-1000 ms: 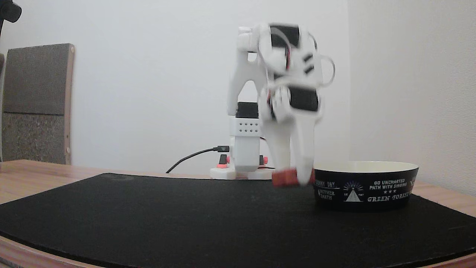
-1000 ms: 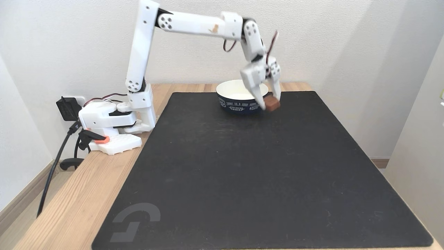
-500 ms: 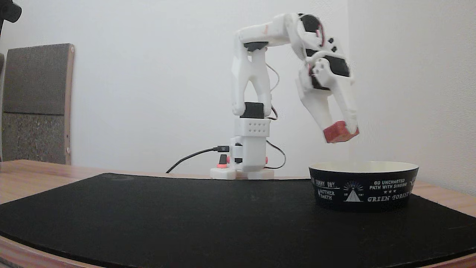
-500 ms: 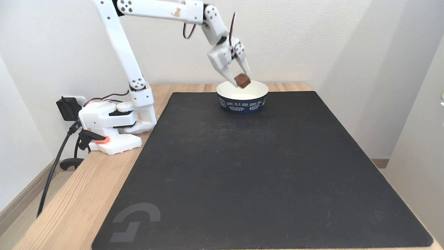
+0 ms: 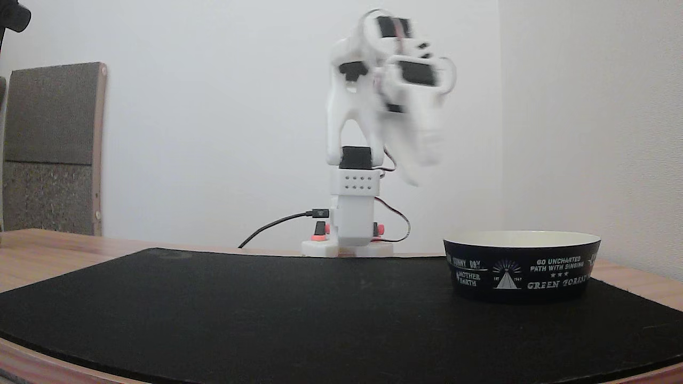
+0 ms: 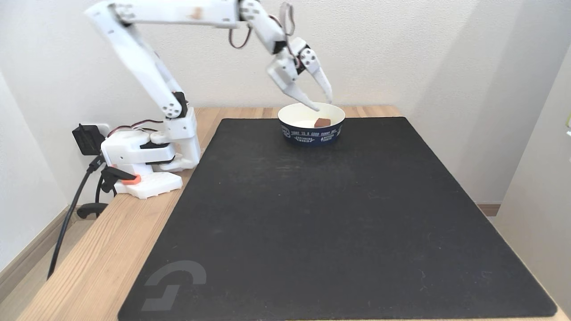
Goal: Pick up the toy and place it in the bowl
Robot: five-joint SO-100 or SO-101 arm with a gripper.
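Note:
The red toy [image 6: 321, 122] lies inside the bowl [image 6: 292, 129], against its cream inner wall on the right side. The bowl [image 5: 523, 269], black outside with white lettering, stands at the far end of the black mat. My white gripper [image 6: 323, 105] hangs open high up on the near side of the bowl, its two fingers spread and nothing between them. In the low fixed view the gripper [image 5: 421, 170] is blurred by motion, high above the mat and left of the bowl, and the bowl's wall hides the toy.
A black mat [image 6: 339, 232] covers most of the wooden table [image 6: 93, 249]. The arm's base [image 6: 147, 156] with its cables sits at the table's left edge. A brown panel [image 5: 50, 149] leans against the wall at the far left of the low view.
My gripper opened and let go of the toy, which dropped into the bowl. The arm has since drawn back and up, away from the bowl.

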